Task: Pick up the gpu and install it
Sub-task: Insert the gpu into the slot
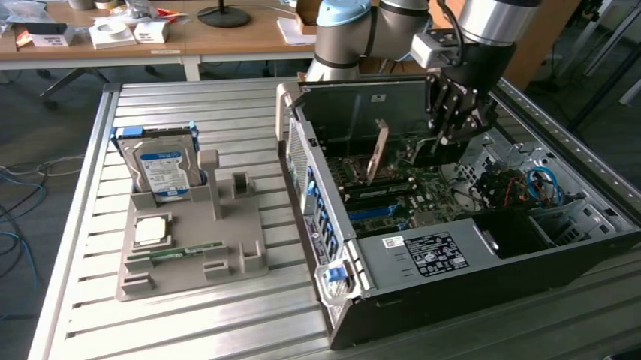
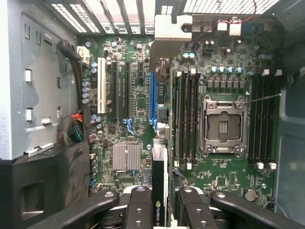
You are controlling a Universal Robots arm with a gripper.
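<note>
My gripper (image 1: pixel 448 133) hangs inside the open computer case (image 1: pixel 440 255), shut on the gpu (image 1: pixel 433 154), which is a dark card held on edge just above the motherboard. In the wrist view the gpu (image 2: pixel 160 171) runs edge-on between my two black fingers (image 2: pixel 139 205), and its silvery end bracket (image 2: pixel 172 31) is still short of the rear slot openings. It hovers close beside the blue expansion slot (image 2: pixel 152 102). I cannot tell whether it touches the slot.
On the exterior view's left, a grey holder (image 1: pixel 236 259) carries a blue-labelled hard drive (image 1: pixel 164 171), a processor (image 1: pixel 150 229) and a RAM stick (image 1: pixel 186 252). Inside the case are the CPU socket (image 2: pixel 223 125), a tan upright strip (image 1: pixel 379 150) and cables (image 1: pixel 536 187).
</note>
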